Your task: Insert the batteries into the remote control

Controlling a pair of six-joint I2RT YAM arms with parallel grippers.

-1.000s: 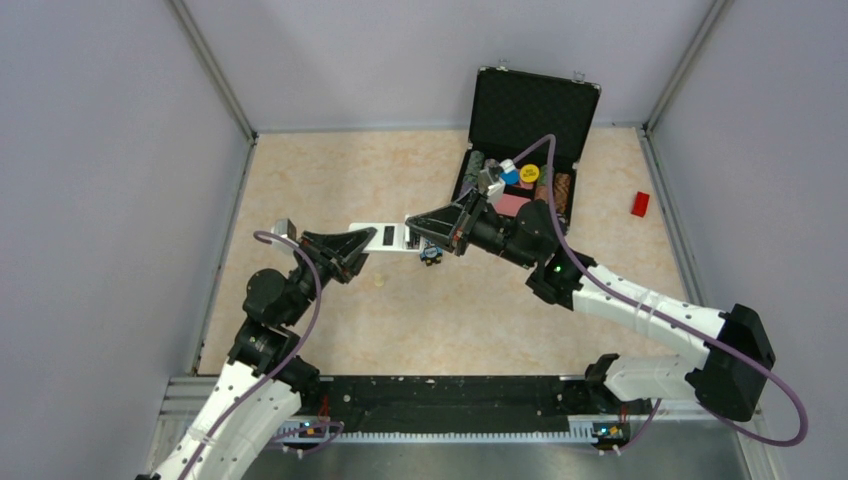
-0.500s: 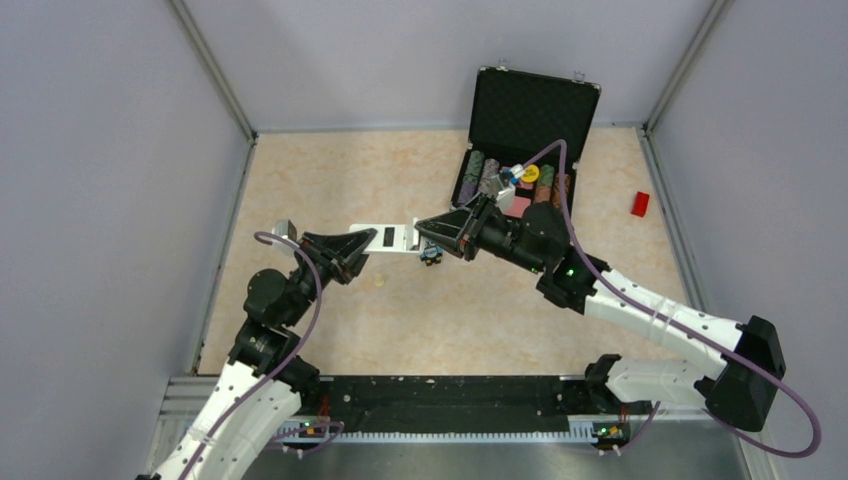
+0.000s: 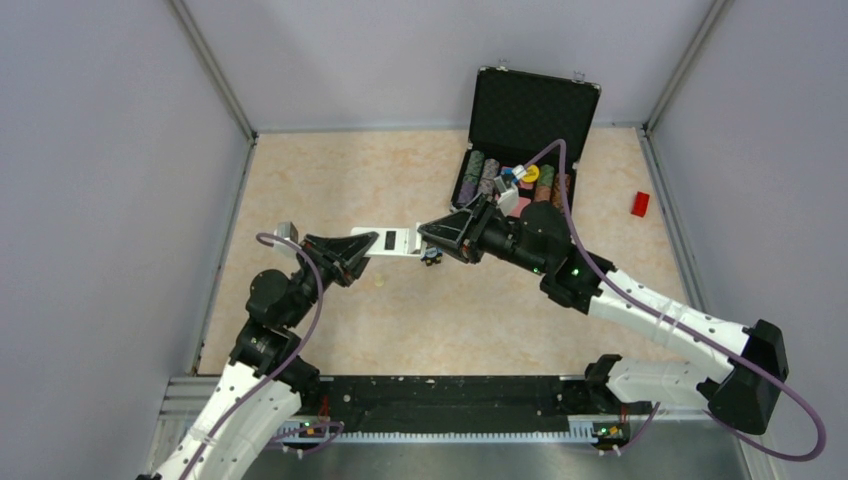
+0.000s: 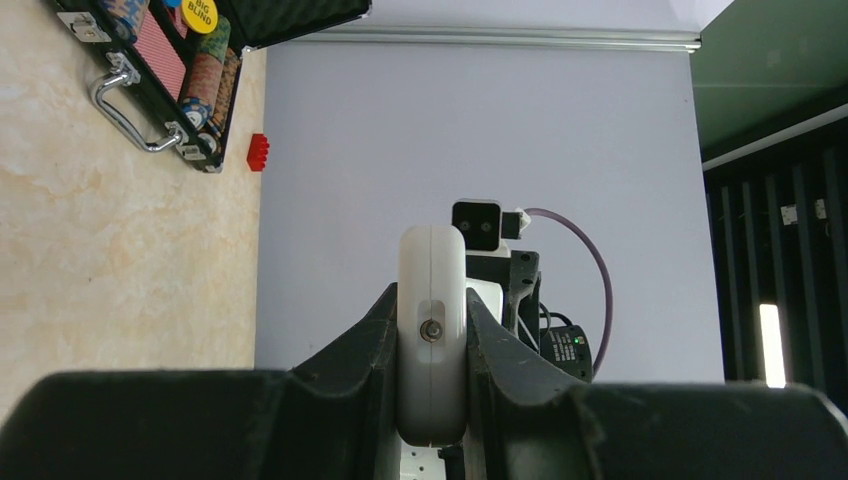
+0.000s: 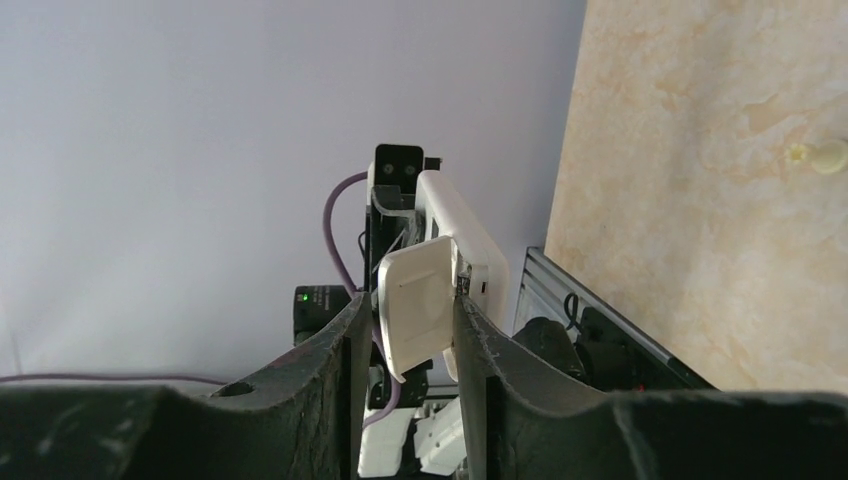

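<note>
**Top external: right gripper [image 3: 424, 233] opens at the remote [image 3: 392, 242]**

It has edged leftward, opening around the end flap [image 5: 413, 300]. Your left gripper [image 3: 365, 246] clamps the other end, above the surface [image 3: 330, 190]. No batteries visible; loading hasn't started.

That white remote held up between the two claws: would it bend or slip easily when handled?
Probably stiff: the remote control spans straight between left gripper and right gripper, with no sag. Its smooth plastic looks slippery, and its slim shape suggests lightness.
</note>
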